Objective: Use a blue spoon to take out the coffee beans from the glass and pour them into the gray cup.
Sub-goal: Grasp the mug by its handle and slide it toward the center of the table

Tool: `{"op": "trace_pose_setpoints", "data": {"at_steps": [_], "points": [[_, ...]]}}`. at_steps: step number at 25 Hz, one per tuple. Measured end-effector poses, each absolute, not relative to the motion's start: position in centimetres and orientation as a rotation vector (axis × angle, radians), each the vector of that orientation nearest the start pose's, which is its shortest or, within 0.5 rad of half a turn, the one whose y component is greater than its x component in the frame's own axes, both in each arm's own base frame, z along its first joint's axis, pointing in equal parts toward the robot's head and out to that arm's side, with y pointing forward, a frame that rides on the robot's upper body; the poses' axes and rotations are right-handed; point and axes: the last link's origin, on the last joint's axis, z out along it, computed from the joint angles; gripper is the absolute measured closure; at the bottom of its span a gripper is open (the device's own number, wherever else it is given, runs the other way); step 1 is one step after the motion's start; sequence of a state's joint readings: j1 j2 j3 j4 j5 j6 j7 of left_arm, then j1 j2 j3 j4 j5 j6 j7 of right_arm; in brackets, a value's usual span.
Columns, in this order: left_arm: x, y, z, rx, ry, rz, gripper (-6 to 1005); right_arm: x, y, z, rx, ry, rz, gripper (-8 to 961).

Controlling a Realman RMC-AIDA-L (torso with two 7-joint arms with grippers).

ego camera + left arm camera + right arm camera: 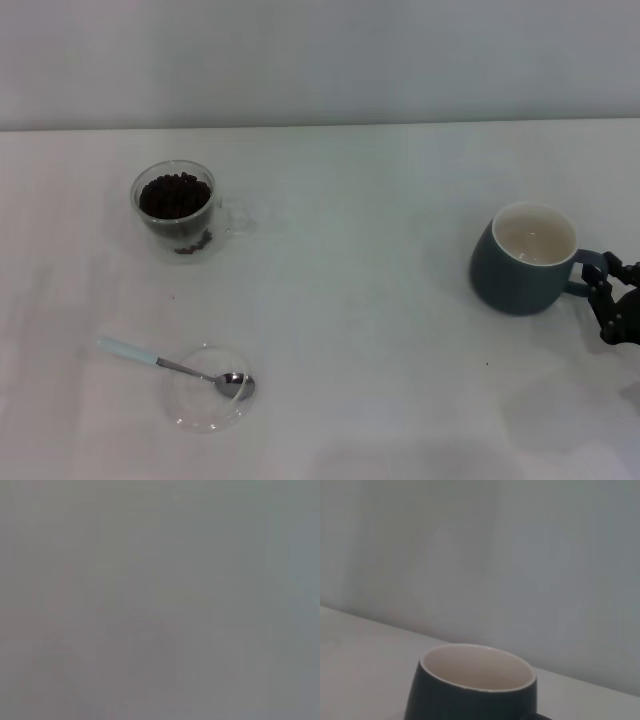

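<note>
The glass (176, 210) stands at the far left of the table, filled with dark coffee beans (174, 194). The blue spoon (175, 364) lies nearer me on the left, its metal bowl resting on a flat clear saucer (200, 405) and its pale handle pointing left. The gray cup (520, 262) stands upright at the right and its cream inside looks empty; it also shows close up in the right wrist view (470, 695). My right gripper (603, 298) is at the cup's loop handle (588, 272), at the right edge of the head view. My left gripper is out of view.
The white table (360, 330) meets a pale wall at the back. The left wrist view shows only a flat grey blur.
</note>
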State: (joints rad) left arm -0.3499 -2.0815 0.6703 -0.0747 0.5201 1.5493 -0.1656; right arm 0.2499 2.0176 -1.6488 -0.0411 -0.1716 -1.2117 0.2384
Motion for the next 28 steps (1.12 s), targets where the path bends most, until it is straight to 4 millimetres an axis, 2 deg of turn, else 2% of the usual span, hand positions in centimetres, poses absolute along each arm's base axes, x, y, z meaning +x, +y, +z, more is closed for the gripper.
{"op": "trace_pose_setpoints", "data": {"at_steps": [11, 20, 28], "points": [[-37.0, 26.5, 4.2, -1.244, -0.461, -0.716, 317, 38.9, 25.2, -1.7, -1.916, 0.499, 0.455, 787], [-37.1, 26.4, 4.1, -1.242, -0.465, -0.712, 317, 37.7, 25.6, -2.4, -1.979, 0.452, 0.488, 789], [-37.1, 26.4, 4.1, -1.243, -0.466, -0.712, 317, 35.6, 25.7, -4.4, -2.109, 0.410, 0.560, 790]]}}
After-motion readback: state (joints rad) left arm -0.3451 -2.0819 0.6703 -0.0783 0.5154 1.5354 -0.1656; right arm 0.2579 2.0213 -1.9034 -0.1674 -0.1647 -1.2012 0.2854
